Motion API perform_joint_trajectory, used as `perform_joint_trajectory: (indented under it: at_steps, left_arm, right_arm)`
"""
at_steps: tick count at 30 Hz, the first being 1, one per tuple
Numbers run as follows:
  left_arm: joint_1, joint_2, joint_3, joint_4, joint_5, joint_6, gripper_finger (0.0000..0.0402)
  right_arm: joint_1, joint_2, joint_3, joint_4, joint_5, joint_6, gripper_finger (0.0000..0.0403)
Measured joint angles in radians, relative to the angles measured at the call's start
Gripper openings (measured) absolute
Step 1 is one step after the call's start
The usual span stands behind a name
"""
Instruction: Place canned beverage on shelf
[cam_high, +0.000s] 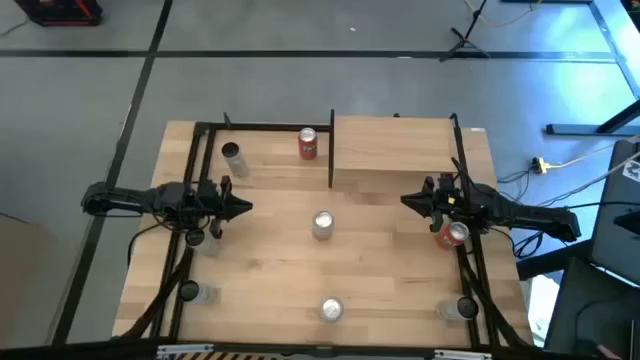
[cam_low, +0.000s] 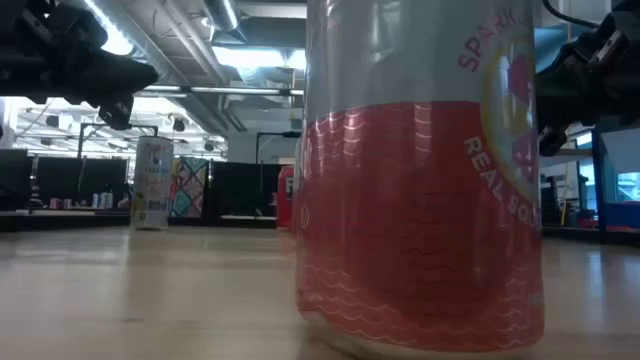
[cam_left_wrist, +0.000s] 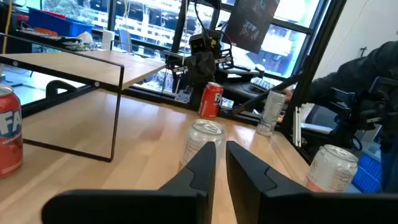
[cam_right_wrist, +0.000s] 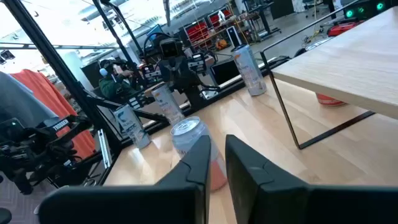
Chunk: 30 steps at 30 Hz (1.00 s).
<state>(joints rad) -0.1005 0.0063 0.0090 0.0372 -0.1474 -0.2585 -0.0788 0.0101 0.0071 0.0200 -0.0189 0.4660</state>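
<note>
Several cans stand upright on the light-wood table. A silver-topped can (cam_high: 322, 225) stands at the table's middle, between my two grippers; it also shows in the left wrist view (cam_left_wrist: 200, 142) and the right wrist view (cam_right_wrist: 191, 142). The shelf (cam_high: 392, 150), a wood board on thin black posts, stands at the far right (cam_left_wrist: 74, 65) (cam_right_wrist: 348, 56). My left gripper (cam_high: 246, 208) hangs shut to the left of the middle can, pointing at it (cam_left_wrist: 221, 163). My right gripper (cam_high: 406, 201) hangs shut to the can's right (cam_right_wrist: 217, 163).
A red can (cam_high: 308, 144) and a grey can (cam_high: 232, 155) stand at the far edge. Another red can (cam_high: 452, 234) sits under my right arm. More cans stand near the front edge (cam_high: 331, 310) (cam_high: 190, 293) (cam_high: 465, 308). A person sits beyond the table (cam_left_wrist: 367, 81).
</note>
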Motion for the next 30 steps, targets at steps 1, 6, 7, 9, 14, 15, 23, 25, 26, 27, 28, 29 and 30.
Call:
perform_joint_trajectory:
  at_steps: [1,6,7,9,14,15,23,25,26,27,28,29,30]
  left_arm:
    - [0.000,0.000,0.000,0.000,0.000,0.000,0.0034]
    - [0.000,0.000,0.000,0.000,0.000,0.000,0.0034]
    - [0.000,0.000,0.000,0.000,0.000,0.000,0.0034]
    - [0.000,0.000,0.000,0.000,0.000,0.000,0.0034]
    - [0.000,0.000,0.000,0.000,0.000,0.000,0.0034]
    - [0.000,0.000,0.000,0.000,0.000,0.000,0.0034]
    - [0.000,0.000,0.000,0.000,0.000,0.000,0.0034]
    - [0.000,0.000,0.000,0.000,0.000,0.000,0.0034]
    - [0.000,0.000,0.000,0.000,0.000,0.000,0.0034]
    - [0.000,0.000,0.000,0.000,0.000,0.000,0.0034]
    - [0.000,0.000,0.000,0.000,0.000,0.000,0.0034]
    - [0.000,0.000,0.000,0.000,0.000,0.000,0.0034]
    - [0.000,0.000,0.000,0.000,0.000,0.000,0.0034]
  right_arm:
    - [0.000,0.000,0.000,0.000,0.000,0.000,0.0037]
    - [0.000,0.000,0.000,-0.001,0.000,0.000,0.0037]
    - [0.000,0.000,0.000,-0.001,0.000,0.000,0.0037]
    - [0.000,0.000,0.000,-0.001,0.000,0.000,0.0037]
    - [0.000,0.000,0.000,-0.001,0.000,0.000,0.0037]
    - [0.000,0.000,0.000,-0.001,0.000,0.000,0.0037]
    - [-0.074,-0.001,0.000,0.004,-0.008,0.000,0.0037]
    - [-0.082,-0.001,0.000,0.003,-0.008,0.000,0.0037]
    - [-0.087,-0.001,0.000,0.002,-0.008,0.000,0.0037]
    - [-0.086,-0.001,0.000,0.003,-0.010,0.000,0.0037]
    - [-0.086,-0.002,0.000,0.003,-0.010,0.000,0.0037]
    - [-0.086,-0.001,0.000,0.003,-0.011,0.000,0.0037]
    - [-0.086,-0.001,0.000,0.003,-0.011,0.000,0.0037]
